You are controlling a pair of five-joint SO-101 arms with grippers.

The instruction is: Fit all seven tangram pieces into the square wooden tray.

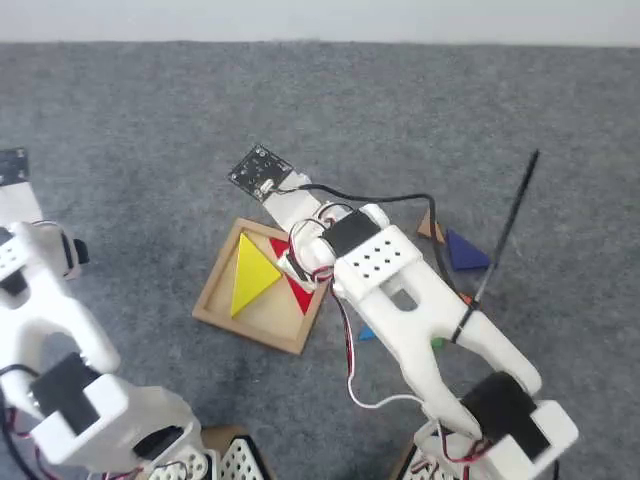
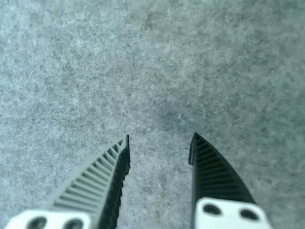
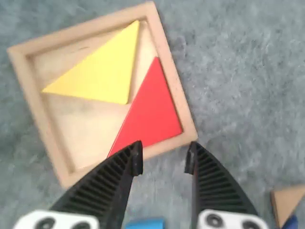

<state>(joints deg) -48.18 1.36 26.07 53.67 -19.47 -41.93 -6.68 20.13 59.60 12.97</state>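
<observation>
The square wooden tray [image 3: 169, 52] holds a yellow triangle [image 3: 97, 69] and a red triangle [image 3: 150, 112], lying flat side by side. My right gripper [image 3: 163, 157] is open and holds nothing, just over the tray's rim beside the red triangle. In the high view the right arm covers part of the tray [image 1: 215, 285], with the yellow triangle [image 1: 250, 275] and red triangle [image 1: 300, 292] showing beside it. My left gripper [image 2: 159, 148] is open over bare grey carpet.
Loose pieces lie on the carpet right of the tray: a tan triangle [image 1: 430, 228], a blue triangle [image 1: 464, 251], a small blue piece [image 1: 366, 333] and a green bit [image 1: 437, 343] under the arm. A thin black rod [image 1: 505, 235] slants above them.
</observation>
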